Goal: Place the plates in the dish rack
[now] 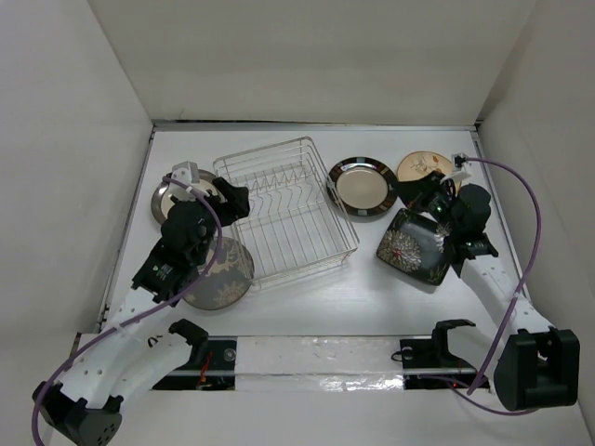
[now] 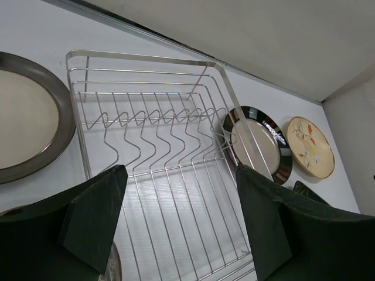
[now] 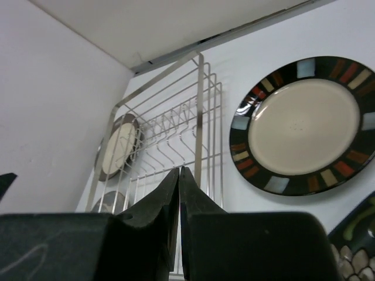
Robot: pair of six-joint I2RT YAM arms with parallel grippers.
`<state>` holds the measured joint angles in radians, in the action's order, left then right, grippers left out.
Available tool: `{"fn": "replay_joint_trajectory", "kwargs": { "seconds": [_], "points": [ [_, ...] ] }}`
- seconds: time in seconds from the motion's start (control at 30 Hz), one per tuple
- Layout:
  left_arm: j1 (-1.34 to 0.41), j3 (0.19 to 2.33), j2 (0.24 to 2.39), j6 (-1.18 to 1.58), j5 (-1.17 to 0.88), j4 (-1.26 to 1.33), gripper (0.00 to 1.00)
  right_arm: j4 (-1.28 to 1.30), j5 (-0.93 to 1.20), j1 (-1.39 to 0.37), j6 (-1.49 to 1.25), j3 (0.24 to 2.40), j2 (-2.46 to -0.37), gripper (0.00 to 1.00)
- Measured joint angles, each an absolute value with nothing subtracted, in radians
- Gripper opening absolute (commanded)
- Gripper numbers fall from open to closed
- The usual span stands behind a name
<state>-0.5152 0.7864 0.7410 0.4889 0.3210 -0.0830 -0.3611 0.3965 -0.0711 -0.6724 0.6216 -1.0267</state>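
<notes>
By the left edge of dish rack (image 1: 265, 149), left gripper (image 2: 180, 196) hung wide open, with only rack wires visible between its fingers. Right gripper (image 3: 179, 175) was pinched fully closed, fingertips meeting, above the gap between tan plate (image 1: 420, 167) and black floral plate (image 1: 414, 249). All five plates lay flat on the table (image 1: 307, 307) outside the rack: striped-rim plate (image 1: 361, 186) just right of it, second dark-rimmed plate (image 1: 165, 197) and grey plate (image 1: 223, 277) on its left.
</notes>
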Motion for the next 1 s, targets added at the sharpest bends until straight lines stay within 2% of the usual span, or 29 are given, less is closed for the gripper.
{"fn": "replay_joint_trajectory", "kwargs": {
  "seconds": [0.2,0.23,0.27,0.3,0.33,0.37,0.4,0.43,0.5,0.53,0.73,0.8,0.87,0.9,0.97,1.0],
  "points": [
    [-0.515,0.804,0.737,0.492,0.29,-0.08,0.72,-0.326,0.362,-0.042,-0.628,0.622,-1.027,0.18],
    [-0.515,0.809,0.734,0.489,0.284,-0.081,0.7,-0.323,0.357,-0.035,-0.624,0.622,-1.027,0.29],
    [-0.515,0.816,0.729,0.483,0.277,-0.082,0.67,-0.321,0.352,-0.03,-0.622,0.622,-1.027,0.37],
    [-0.515,0.822,0.723,0.477,0.269,-0.083,0.57,-0.32,0.344,-0.023,-0.619,0.622,-1.027,0.44],
    [-0.515,0.825,0.714,0.469,0.26,-0.084,0.52,-0.32,0.336,-0.019,-0.616,0.622,-1.027,0.5],
    [-0.515,0.827,0.704,0.458,0.253,-0.086,0.45,-0.321,0.324,-0.013,-0.614,0.622,-1.027,0.51],
    [-0.515,0.828,0.693,0.45,0.245,-0.086,0.23,-0.321,0.312,-0.008,-0.61,0.62,-1.027,0.5],
    [-0.515,0.828,0.683,0.443,0.236,-0.089,0.14,-0.322,0.299,0.0,-0.609,0.617,-1.027,0.33],
    [-0.515,0.828,0.667,0.418,0.218,-0.095,0.0,-0.327,0.274,0.025,-0.611,0.605,-1.027,0.12],
    [-0.515,0.828,0.661,0.408,0.209,-0.099,0.0,-0.329,0.262,0.043,-0.622,0.594,-1.027,0.0],
    [-0.515,0.795,0.621,0.368,0.175,-0.094,0.0,-0.381,0.235,0.188,-0.724,0.535,-1.079,0.0],
    [-0.515,0.777,0.617,0.355,0.173,-0.091,0.1,-0.415,0.235,0.212,-0.754,0.534,-1.138,0.0],
    [-0.515,0.76,0.617,0.341,0.173,-0.084,0.12,-0.433,0.237,0.22,-0.773,0.535,-1.201,0.03],
    [-0.515,0.751,0.617,0.334,0.173,-0.08,0.14,-0.436,0.238,0.224,-0.781,0.537,-1.231,0.06],
    [-0.515,0.738,0.618,0.317,0.176,-0.078,0.17,-0.436,0.234,0.244,-0.794,0.539,-1.279,0.38],
    [-0.515,0.732,0.618,0.31,0.179,-0.078,0.23,-0.435,0.222,0.257,-0.807,0.539,-1.294,0.51]
  ]
}}
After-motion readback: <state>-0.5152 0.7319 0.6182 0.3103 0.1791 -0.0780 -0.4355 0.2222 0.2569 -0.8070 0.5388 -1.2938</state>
